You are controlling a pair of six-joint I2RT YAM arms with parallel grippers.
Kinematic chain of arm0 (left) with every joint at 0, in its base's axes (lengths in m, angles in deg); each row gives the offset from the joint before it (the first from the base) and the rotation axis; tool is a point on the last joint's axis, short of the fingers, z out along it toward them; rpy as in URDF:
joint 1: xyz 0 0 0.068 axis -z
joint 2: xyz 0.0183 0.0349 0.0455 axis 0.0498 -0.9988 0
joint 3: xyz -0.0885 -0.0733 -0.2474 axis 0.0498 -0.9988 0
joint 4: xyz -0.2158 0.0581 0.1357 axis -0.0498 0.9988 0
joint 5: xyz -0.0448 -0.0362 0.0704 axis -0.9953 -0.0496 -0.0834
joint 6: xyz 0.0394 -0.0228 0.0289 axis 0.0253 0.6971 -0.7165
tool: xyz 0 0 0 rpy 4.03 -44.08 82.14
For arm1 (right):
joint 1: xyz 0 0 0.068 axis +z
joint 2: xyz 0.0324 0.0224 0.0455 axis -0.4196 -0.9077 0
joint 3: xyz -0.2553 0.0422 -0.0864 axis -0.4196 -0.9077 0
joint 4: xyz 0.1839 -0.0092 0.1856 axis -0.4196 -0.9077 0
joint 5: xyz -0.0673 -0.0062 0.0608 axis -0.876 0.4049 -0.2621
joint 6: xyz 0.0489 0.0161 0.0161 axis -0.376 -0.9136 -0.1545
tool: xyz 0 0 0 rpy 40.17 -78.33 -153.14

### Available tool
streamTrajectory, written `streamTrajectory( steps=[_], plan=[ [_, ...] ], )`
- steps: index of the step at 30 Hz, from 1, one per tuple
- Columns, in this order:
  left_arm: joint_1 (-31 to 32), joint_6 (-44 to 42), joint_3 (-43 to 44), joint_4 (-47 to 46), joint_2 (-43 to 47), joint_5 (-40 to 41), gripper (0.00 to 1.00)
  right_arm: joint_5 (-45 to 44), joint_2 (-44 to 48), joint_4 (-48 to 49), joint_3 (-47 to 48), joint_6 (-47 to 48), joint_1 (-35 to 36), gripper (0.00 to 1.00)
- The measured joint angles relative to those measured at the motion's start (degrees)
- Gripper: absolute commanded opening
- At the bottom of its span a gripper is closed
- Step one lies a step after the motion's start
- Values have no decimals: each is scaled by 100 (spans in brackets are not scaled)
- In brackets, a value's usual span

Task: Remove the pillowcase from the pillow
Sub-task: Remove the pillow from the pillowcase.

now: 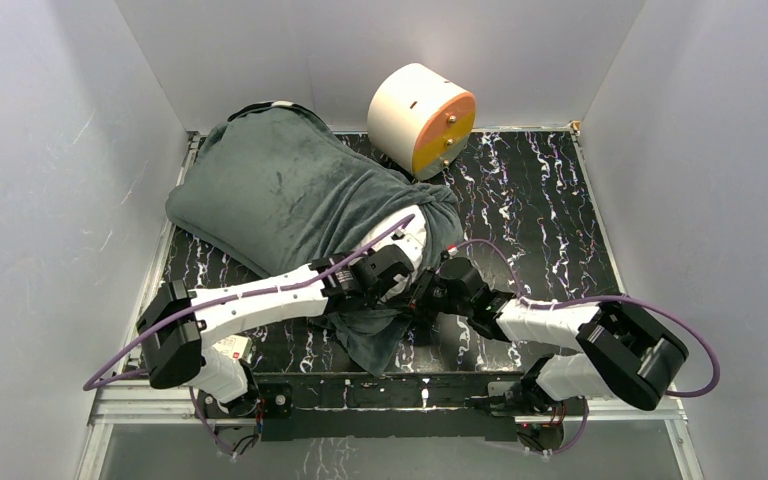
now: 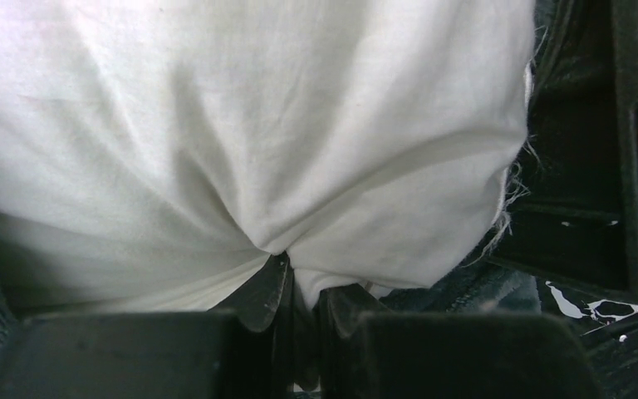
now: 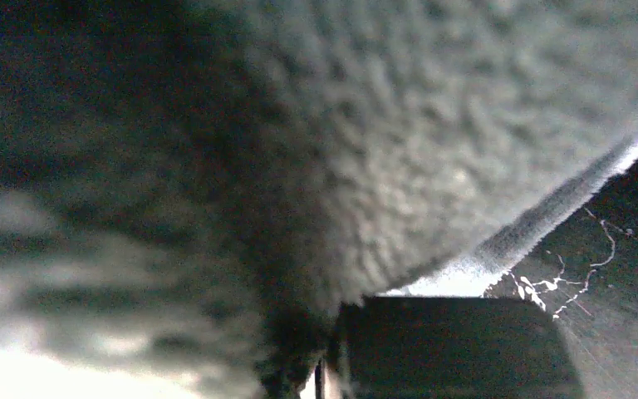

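The plump white stuffed pillow (image 2: 241,125) lies slantwise, far left to near centre, inside the dark grey plush pillowcase (image 1: 280,190), its open mouth facing both arms, where the left gripper (image 2: 297,291) is pinched on white cloth and the right gripper (image 1: 428,292), buried in grey plush, hides its grip, so the pull likely runs along that slant.

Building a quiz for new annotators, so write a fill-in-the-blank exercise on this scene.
1. The left gripper has its jaws shut on the ___ pillow.
2. The pillowcase lies with its plain ___ face upward.
3. The cream cylinder has an ___ end face.
Missing words: white; grey; orange.
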Motion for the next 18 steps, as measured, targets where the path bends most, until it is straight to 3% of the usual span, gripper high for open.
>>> streamTrajectory(
  steps=[5,10,12,18],
  plan=[
    [-181,55,175,166,-37,-151,0,-313,-52,55,11,-114,160,6],
    [-706,85,680,514,-39,-874,0,-603,48,549,-334,-155,356,5],
    [-874,87,927,675,-42,-1156,0,-745,149,811,-535,-201,407,0],
    [-1128,114,1467,1029,-203,-1639,0,-1051,363,1397,-855,-195,507,0]
  ],
)
